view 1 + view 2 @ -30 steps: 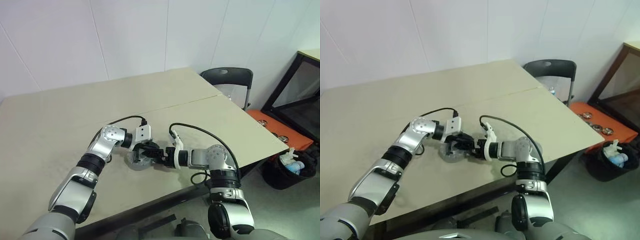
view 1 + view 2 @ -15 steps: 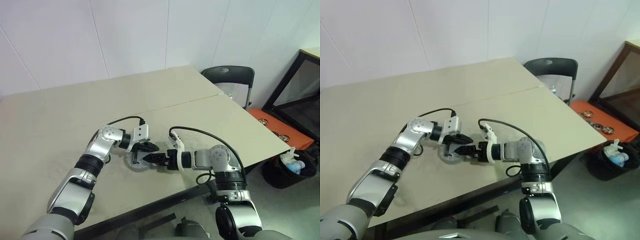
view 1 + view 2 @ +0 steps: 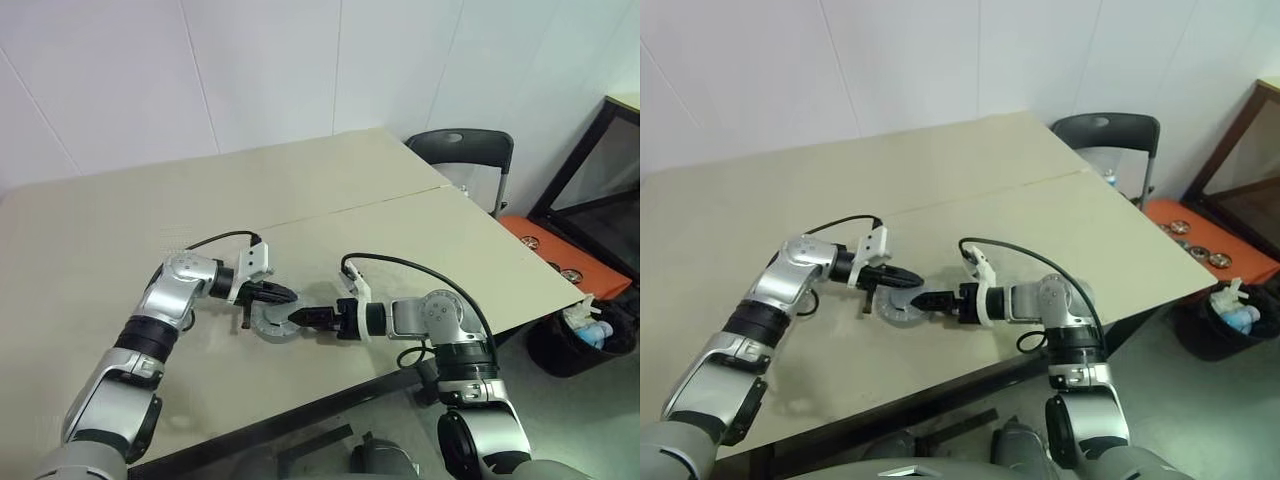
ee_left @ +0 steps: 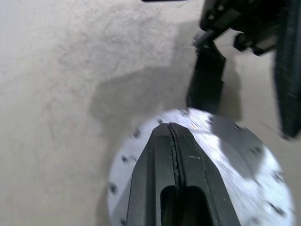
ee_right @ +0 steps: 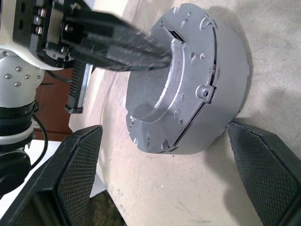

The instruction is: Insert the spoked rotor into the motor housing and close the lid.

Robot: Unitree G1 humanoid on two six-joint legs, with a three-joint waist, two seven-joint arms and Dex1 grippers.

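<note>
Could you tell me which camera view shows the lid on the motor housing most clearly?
The right wrist view: the lid is in its upper middle, grey face outward, seated on the motor housing. The left wrist view catches its top behind shut fingers; both eye views show it small.

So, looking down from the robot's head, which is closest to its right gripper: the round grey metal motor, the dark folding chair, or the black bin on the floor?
1. Round grey metal motor assembly, on the table at the right gripper fingertips.
2. Dark folding chair, beyond the table's far right corner.
3. Black bin, on the floor at far right.
</note>
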